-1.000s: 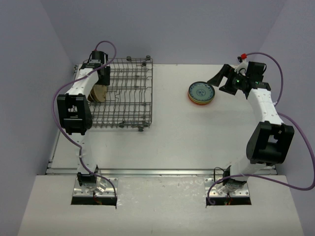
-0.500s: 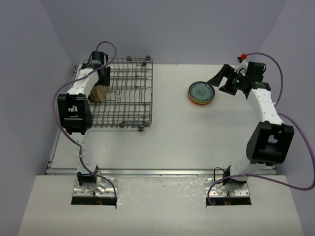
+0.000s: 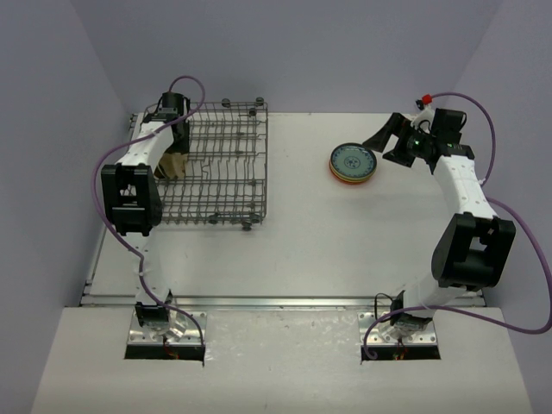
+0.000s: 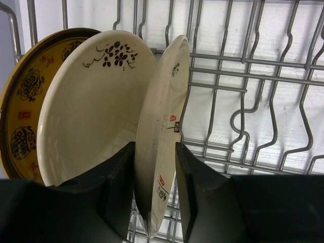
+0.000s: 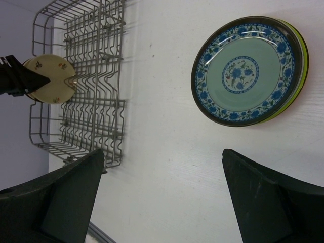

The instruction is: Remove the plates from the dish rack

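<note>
Lab: plain walls, wht table.

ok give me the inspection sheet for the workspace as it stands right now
surface: white table, rack on its left, plate stack on its right
job's things: dish rack holds three upright plates at its left end: yellow patterned plate, beige-backed plate, edge-on plate; stack lies flat, teal-patterned plate on top
clutter: nothing seen
grippers: left pincer closing on the edge-on plate, which is in the rack; right pincer open, empty, above the table beside the stack
cables: a purple cable loops along each arm
surroundings: plain lilac walls
</note>
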Robot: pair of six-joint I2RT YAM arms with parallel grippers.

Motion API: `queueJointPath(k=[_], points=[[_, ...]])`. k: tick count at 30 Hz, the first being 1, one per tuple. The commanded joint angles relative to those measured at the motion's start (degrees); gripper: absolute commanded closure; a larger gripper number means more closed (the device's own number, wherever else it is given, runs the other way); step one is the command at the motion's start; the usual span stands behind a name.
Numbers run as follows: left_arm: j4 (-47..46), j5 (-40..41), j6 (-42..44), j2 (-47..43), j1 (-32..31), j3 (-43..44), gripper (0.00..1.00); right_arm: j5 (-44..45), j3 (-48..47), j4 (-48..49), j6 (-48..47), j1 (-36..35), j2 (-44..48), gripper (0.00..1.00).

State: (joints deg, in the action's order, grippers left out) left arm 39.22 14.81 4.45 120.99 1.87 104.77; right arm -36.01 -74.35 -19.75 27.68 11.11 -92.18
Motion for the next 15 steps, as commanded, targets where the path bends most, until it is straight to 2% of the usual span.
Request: queueJointPath(k=[1, 15], points=[[-0.24, 1.47, -0.85, -1.67, 0.5, 1.29, 0.68, -1.14, -0.42, 1.7, 0.89, 0.08, 1.95, 0.01], [4.15, 3.25, -1.5, -1.99, 0.46, 8.26, 0.87, -2.09, -0.54, 2.08, 1.67, 0.09, 2.23, 0.01]])
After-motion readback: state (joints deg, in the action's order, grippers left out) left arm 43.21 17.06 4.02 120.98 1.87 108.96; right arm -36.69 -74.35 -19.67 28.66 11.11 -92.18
